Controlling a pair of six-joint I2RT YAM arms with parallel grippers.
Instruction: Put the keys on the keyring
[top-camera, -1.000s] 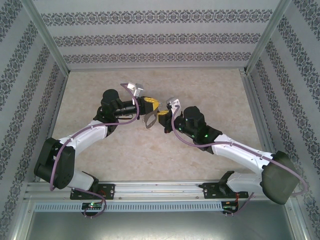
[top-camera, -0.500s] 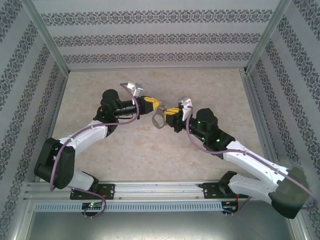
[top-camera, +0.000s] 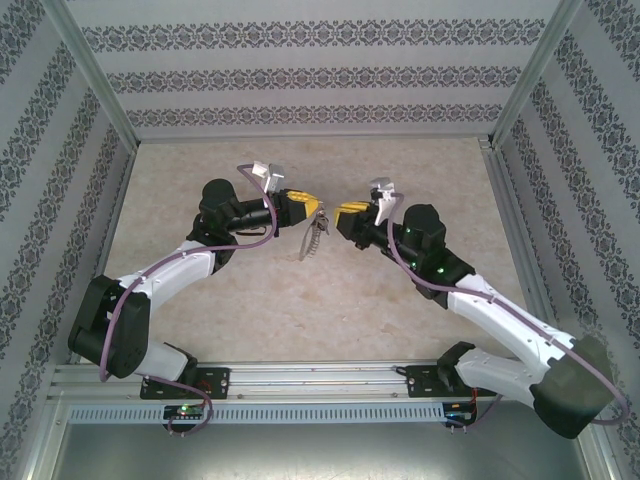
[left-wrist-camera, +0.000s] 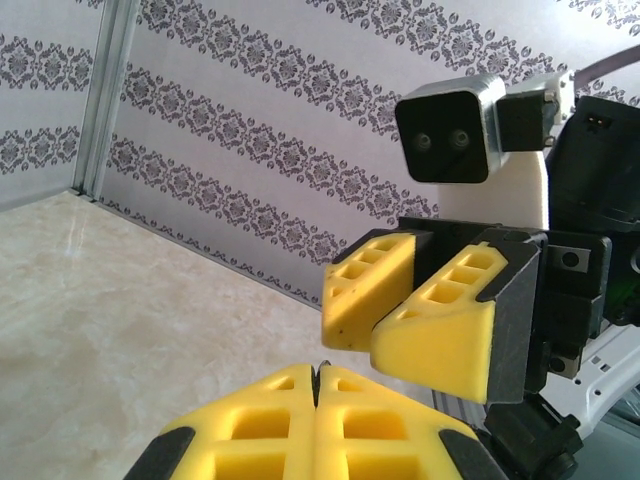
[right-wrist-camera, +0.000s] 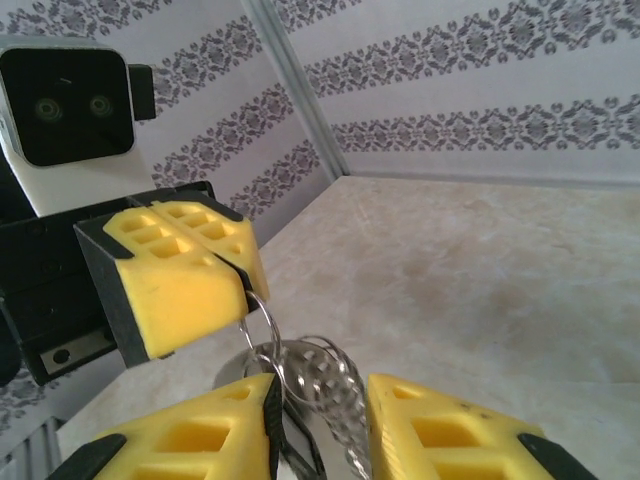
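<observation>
Pale marbled tabletop (top-camera: 300, 320), with damask-striped walls (top-camera: 320, 80) on three sides. Two arms meet mid-table, their tips facing each other, near but apart.

Left gripper (top-camera: 317, 211): yellow fingers pressed together, pinching the top of the keyring (top-camera: 311, 242). The keyring hangs clear of the table, just below and between the two tips.

Right gripper (top-camera: 344, 213): fingers parted by a narrow gap, clamped on nothing.

Count: two grippers, one keyring.

- **Top view:** the keyring is one small grey dangling shape.
- **Right wrist view:** a thin wire ring is nipped at the left fingertips. Several overlapping metal loops hang below it, in front of the right gripper's gap. Whether they touch a finger cannot be told.
- **Left wrist view:** its own fingers are seamed shut, and the opposite fingers are parted.

Whether a key hangs among the loops cannot be told.
</observation>
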